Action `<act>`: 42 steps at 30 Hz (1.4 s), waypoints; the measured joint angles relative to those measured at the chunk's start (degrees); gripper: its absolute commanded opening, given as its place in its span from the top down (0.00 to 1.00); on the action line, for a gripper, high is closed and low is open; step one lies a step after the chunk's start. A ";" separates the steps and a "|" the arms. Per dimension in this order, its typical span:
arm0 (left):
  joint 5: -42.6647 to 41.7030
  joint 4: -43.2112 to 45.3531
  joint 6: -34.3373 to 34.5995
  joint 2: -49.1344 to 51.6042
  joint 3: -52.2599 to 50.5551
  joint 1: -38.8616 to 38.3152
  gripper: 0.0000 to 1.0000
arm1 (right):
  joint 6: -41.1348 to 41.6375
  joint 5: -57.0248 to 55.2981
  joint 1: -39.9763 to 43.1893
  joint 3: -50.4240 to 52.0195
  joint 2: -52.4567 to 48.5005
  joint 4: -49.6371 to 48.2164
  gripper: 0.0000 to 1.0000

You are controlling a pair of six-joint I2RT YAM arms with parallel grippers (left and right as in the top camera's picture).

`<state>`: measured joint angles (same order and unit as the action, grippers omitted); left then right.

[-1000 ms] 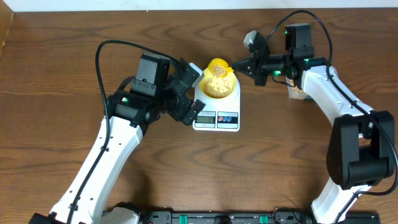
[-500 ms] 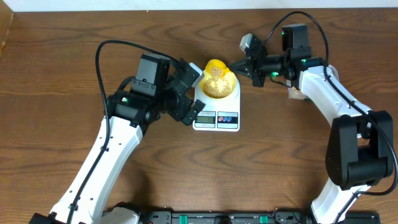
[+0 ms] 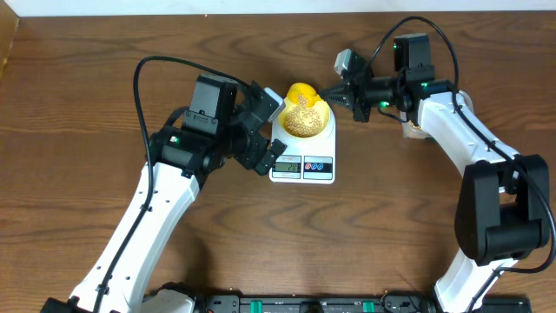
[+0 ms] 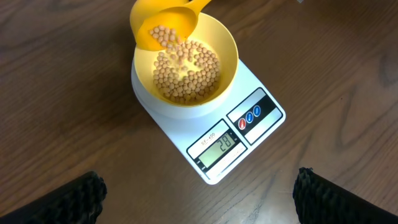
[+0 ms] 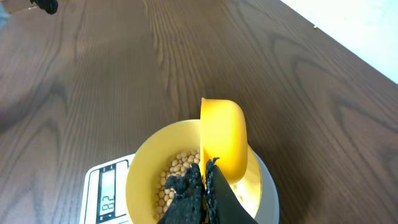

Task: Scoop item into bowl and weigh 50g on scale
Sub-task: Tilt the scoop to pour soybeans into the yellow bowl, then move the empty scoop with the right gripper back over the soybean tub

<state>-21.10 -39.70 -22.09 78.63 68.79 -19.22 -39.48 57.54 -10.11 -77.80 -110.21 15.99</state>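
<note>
Yellow scoop (image 5: 225, 134) pinched by its handle in right gripper (image 5: 204, 180), tipped over bowl (image 4: 229, 50), handle running back rightward. Soybeans (image 4: 186, 71) inside, on scale (image 4: 186, 130); display (image 4: 217, 147) near 28. Left gripper (image 4: 199, 193) spread wide, empty.

table (image 4: 68, 106): matt wood grain | scale (image 4: 185, 133): smooth white plastic | bowl (image 4: 228, 48): glossy plastic | beans (image 4: 186, 73): matt

On the scale (image 4: 186, 132), the display (image 4: 221, 148) reads 28.
</note>
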 measured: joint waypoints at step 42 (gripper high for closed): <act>-0.02 0.00 0.00 0.00 0.00 0.00 0.02 | -5.25 -1.01 0.00 0.00 0.00 0.02 0.99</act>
<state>-21.12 -39.70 -22.09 78.63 68.79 -19.22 -44.73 56.53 -10.11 -77.80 -110.21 16.01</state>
